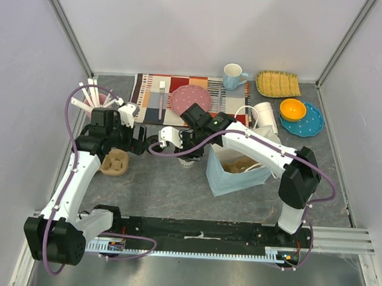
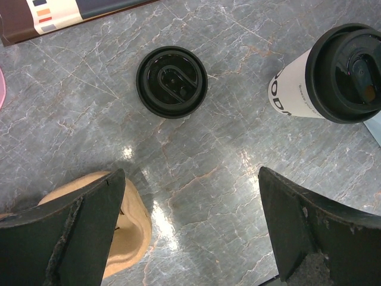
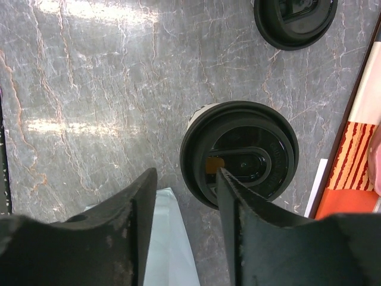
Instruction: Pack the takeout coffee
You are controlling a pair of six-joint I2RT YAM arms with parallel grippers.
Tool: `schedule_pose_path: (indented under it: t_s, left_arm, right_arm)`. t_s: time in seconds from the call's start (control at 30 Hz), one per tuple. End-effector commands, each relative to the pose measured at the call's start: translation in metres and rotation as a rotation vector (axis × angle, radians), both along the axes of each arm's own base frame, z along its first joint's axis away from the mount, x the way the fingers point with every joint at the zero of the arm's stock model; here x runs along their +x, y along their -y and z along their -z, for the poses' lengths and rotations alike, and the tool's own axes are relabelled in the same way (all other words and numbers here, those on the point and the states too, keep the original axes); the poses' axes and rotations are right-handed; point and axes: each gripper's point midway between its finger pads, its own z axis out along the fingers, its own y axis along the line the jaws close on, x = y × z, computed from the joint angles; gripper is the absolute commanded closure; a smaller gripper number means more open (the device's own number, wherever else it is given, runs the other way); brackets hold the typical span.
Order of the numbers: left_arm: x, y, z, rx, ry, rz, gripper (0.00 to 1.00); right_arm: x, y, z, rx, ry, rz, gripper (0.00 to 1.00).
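Observation:
The takeout coffee cup (image 3: 241, 154) is a cream paper cup with a black lid pressed on. It stands upright on the grey marble table, left of the pale blue paper bag (image 1: 235, 174). It also shows in the left wrist view (image 2: 329, 76) and in the top view (image 1: 187, 161). My right gripper (image 3: 184, 179) is open just above it; one finger (image 3: 253, 220) overlaps the lid's near edge and grips nothing. A second, loose black lid (image 2: 171, 82) lies flat on the table. My left gripper (image 2: 191, 179) is open and empty above bare table, near that lid.
A tan pulp cup carrier (image 1: 115, 163) sits under the left arm. At the back are a striped placemat (image 1: 149, 89) with a pink plate (image 1: 191, 99), a blue mug (image 1: 232, 76), lidless paper cups (image 1: 267, 115), an orange bowl (image 1: 293, 109) and a woven tray (image 1: 278, 83).

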Motion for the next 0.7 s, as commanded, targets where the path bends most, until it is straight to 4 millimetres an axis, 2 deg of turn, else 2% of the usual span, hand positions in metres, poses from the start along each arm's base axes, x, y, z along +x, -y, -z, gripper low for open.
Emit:
schedule_pose_path:
  t_s: [0.0, 0.4, 0.67]
  left_arm:
    - [0.001, 0.004, -0.006, -0.025, 0.039, 0.016, 0.0]
    - [0.004, 0.005, -0.007, -0.029, 0.038, 0.022, 0.0]
    - [0.006, 0.004, -0.007, -0.019, 0.04, 0.022, 0.0]
  right_arm:
    - [0.006, -0.013, -0.011, 0.036, 0.024, -0.017, 0.51]
    - [0.016, -0.013, 0.001, -0.012, 0.058, -0.004, 0.57]
    - [0.014, -0.008, 0.015, -0.051, 0.054, -0.008, 0.61]
